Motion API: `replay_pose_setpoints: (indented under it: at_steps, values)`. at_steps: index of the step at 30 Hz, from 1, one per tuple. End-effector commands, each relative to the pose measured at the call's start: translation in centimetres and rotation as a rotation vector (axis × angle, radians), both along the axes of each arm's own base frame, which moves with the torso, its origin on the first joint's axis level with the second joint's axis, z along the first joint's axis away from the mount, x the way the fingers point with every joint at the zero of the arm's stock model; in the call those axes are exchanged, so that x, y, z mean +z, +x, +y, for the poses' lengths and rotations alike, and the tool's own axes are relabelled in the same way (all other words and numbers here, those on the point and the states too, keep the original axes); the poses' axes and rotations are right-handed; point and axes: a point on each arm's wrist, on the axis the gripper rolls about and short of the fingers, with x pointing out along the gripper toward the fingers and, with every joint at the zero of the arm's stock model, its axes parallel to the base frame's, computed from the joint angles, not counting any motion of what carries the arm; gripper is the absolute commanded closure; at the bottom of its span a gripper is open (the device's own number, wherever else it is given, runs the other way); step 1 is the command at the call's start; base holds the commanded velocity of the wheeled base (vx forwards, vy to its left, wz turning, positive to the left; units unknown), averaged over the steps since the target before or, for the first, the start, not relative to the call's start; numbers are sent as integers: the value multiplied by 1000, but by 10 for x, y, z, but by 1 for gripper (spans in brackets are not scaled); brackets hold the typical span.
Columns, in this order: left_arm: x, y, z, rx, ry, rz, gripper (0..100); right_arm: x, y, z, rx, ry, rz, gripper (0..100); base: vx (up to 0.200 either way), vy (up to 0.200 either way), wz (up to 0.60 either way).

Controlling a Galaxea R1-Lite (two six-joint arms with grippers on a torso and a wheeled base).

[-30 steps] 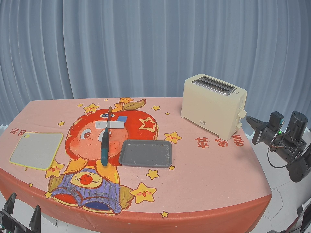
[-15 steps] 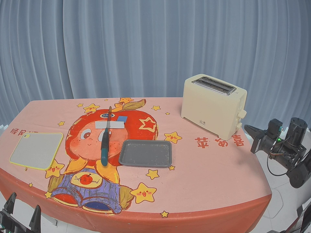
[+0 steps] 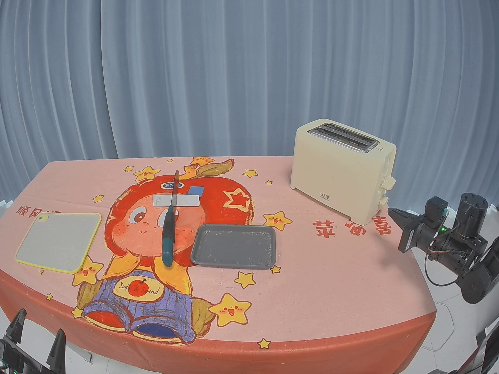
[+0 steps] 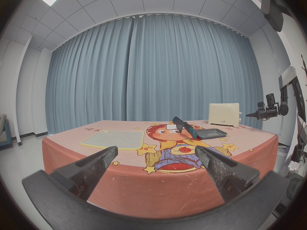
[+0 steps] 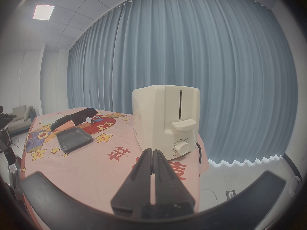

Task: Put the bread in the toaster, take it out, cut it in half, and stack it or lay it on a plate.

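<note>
Now, in the head view, we see a cream toaster (image 3: 340, 170) standing at the far right of the pink tabletop (image 3: 332, 286), its two slots facing up; we cannot tell what they hold. A grey plate (image 3: 234, 246) lies near the middle. Just to its left, a teal-handled knife (image 3: 169, 224) rests with its blade across a small white block (image 3: 176, 200). A cutting board (image 3: 58, 241) lies well apart, by the left edge. The right gripper (image 3: 393, 213) hangs off the tabletop's right edge, near the toaster's lever side, fingers pressed together on nothing. The left gripper (image 3: 40, 323) sits below the near left corner, fingers spread.

In the left wrist view, we look between two dark fingers (image 4: 92, 168) held wide and empty before the tabletop's draped edge. Beyond them lie the cutting board, then the knife propped at a tilt beside the plate. The toaster stands farthest off, with the right gripper beside it.

In the right wrist view, we find the fingers (image 5: 144, 173) closed flat against each other, tips pointing at the toaster's end face but apart from it. That face carries a lever (image 5: 183, 124) at the lower end of a vertical slot and a round dial (image 5: 181, 147) beneath. Plate and knife lie farther along the cloth.
</note>
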Motion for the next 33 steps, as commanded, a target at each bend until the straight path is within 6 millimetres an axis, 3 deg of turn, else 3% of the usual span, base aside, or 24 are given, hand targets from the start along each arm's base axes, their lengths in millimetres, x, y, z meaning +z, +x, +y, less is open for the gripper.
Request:
replay_pose_setpoints:
  at_steps: [1, 19, 24, 33]
  values:
    - [-5, 1, 0, 0, 0, 18, 0, -4, 3, -1, -5, -2, 14, 100, 0, 0, 0]
    - [-5, 1, 0, 0, 0, 18, 0, -3, 20, -3, -29, 12, -9, 100, 0, 0, 0]
    - [-5, 1, 0, 0, 0, 16, 0, -13, 27, -2, -30, 8, 18, 100, 0, 0, 0]
    - [-5, 1, 0, 0, 0, 18, 0, -14, 37, -9, -55, 11, 9, 100, 0, 0, 0]
